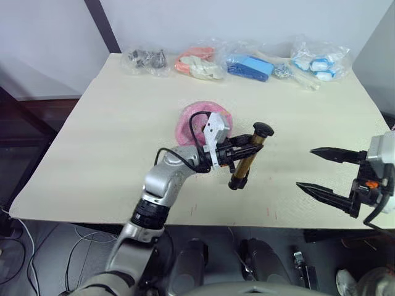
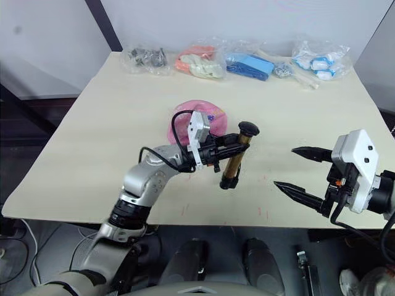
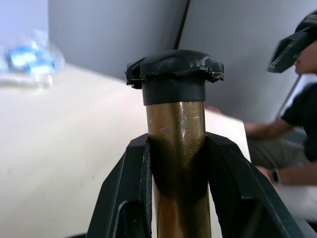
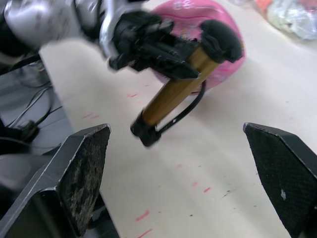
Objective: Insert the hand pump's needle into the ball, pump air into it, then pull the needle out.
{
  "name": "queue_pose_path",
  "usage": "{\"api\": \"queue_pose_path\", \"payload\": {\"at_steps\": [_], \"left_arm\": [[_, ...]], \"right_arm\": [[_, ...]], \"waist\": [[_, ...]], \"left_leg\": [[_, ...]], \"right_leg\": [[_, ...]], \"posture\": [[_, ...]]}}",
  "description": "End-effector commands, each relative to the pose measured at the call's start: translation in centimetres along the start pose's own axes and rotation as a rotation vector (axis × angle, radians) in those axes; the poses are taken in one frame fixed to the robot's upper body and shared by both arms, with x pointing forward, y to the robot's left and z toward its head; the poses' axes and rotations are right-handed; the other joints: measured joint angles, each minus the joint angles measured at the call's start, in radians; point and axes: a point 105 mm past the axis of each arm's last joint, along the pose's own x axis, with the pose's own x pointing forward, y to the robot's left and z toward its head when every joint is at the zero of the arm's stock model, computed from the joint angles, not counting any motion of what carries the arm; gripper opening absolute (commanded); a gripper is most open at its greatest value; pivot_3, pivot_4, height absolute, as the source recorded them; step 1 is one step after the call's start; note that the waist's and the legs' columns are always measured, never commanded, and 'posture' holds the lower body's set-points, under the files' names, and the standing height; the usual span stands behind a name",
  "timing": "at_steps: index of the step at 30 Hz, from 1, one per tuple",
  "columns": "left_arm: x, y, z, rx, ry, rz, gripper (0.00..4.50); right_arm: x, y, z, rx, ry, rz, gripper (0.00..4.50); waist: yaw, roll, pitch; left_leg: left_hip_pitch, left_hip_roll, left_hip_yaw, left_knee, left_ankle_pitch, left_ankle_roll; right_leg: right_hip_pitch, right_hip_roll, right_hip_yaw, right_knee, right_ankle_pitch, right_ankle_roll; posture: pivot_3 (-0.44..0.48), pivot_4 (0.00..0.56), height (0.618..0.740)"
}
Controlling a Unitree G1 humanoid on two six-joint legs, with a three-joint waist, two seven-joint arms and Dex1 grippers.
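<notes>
Left gripper [image 1: 237, 150] clasped the hand pump [image 1: 247, 155] by the barrel; right gripper [image 1: 322, 171] fingers wide; needle insertion apparently still ahead.

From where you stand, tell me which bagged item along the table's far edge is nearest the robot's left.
The bag of dark grey metal parts. It lies leftmost in the row; the orange-white, blue and blue-white bags sit further right.

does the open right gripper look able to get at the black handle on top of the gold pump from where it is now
Probably yes: the right gripper is open, the black T-handle sticks out above the left gripper clamping the gold-bronze hand pump, with bare table between.
</notes>
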Motion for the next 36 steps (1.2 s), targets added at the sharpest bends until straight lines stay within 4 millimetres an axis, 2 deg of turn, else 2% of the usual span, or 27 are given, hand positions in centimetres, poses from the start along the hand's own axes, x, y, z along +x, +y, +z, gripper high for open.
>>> {"api": "queue_pose_path", "payload": {"at_steps": [1, 9, 16, 23, 27, 36], "left_arm": [[0.3, -0.1, 1.0, 0.106, -0.132, -0.002, 1.06], [0.0, -0.5, -0.4, 0.160, -0.240, 0.005, 1.06], [-0.4, -0.4, -2.7, 0.206, -0.244, 0.034, 1.06], [-0.7, -0.3, -3.9, 0.220, -0.239, 0.038, 1.06], [-0.9, -0.5, -4.2, 0.232, -0.237, 0.036, 1.06], [-1.5, -0.5, -4.5, 0.243, -0.222, 0.051, 1.06]], "right_arm": [[0.0, -0.4, 1.1, -0.030, -0.023, -0.029, 4.50], [0.5, -0.3, 1.5, -0.020, -0.034, -0.027, 4.50], [1.5, -0.3, 1.5, -0.013, -0.038, -0.018, 4.50], [5.2, -1.3, 0.6, 0.045, -0.028, -0.029, 4.50], [7.8, -1.8, 0.2, 0.111, -0.069, -0.030, 4.50], [10.7, -1.1, 1.1, 0.183, -0.125, 0.042, 4.50]], "waist": [[0.002, 0.000, 0.000], [0.002, 0.000, 0.000], [0.000, 0.000, 0.000], [-0.001, -0.001, -0.001], [-0.001, -0.001, -0.001], [-0.003, 0.000, -0.001]], "left_leg": [[0.000, 0.000, 0.000, 0.000, 0.000, 0.000], [-0.001, 0.000, 0.000, 0.000, 0.000, 0.001], [0.000, 0.000, 0.000, 0.000, 0.000, 0.001], [0.000, 0.001, 0.000, 0.000, 0.000, 0.001], [0.000, 0.000, 0.000, 0.000, -0.001, 0.001], [0.000, 0.001, -0.001, 0.000, -0.001, 0.001]], "right_leg": [[0.000, 0.000, 0.000, 0.000, 0.000, 0.000], [0.000, 0.000, 0.000, 0.000, 0.001, 0.002], [0.000, 0.001, 0.000, -0.001, 0.001, 0.002], [0.000, 0.001, 0.000, -0.001, 0.001, 0.002], [0.000, 0.001, 0.000, -0.001, 0.002, 0.002], [0.000, 0.001, -0.001, 0.000, 0.002, 0.001]], "posture": [[0.000, 0.150, 0.740], [0.000, 0.150, 0.740], [0.000, 0.150, 0.740], [0.000, 0.150, 0.740], [0.000, 0.150, 0.740], [0.000, 0.150, 0.740]]}}
